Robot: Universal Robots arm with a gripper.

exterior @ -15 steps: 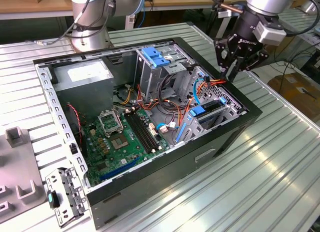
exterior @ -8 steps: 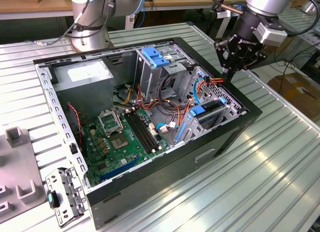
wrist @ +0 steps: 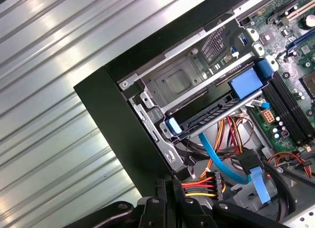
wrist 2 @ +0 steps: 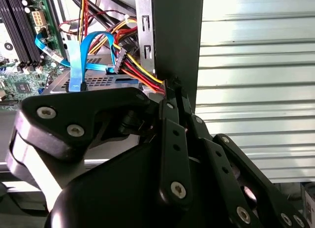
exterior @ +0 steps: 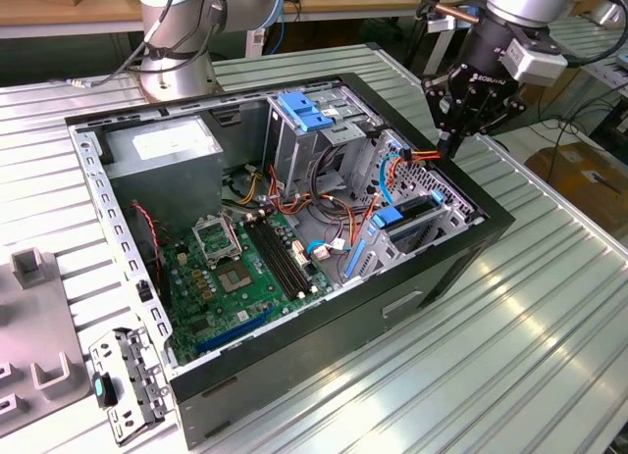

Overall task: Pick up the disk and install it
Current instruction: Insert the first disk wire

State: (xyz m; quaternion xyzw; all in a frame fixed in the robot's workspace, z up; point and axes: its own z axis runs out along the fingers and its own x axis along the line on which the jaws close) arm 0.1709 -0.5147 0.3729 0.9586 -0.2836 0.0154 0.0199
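Exterior view showed an open black computer case (exterior: 324, 348) lying on a ribbed metal table (exterior: 471, 376), with the gripper (exterior: 446, 148) hanging over about the middle of the case's right-hand rim. Its jaws were drawn together on the red, yellow and black wires of a power cable (exterior: 420, 156), whose connector hung just inside the case wall. In both wrist views the fingertips (wrist 2: 170, 92) pressed side by side at the case's edge, and the power cable (wrist: 209, 181) ran straight out from them into the case. The disk (exterior: 414, 209) sat inside the case, slid into the lower metal bay against the same wall as the gripper, apart from the gripper, its blue carrier rails showing at the bay's mouth; the first wrist view showed the disk (wrist: 211, 114) as a dark slab between those blue rails. A blue data cable (wrist: 221, 159) curved through the case beside the disk. The green motherboard (exterior: 245, 268) lay on the case floor, and the grey power-supply box (exterior: 162, 145) filled the case's far corner.
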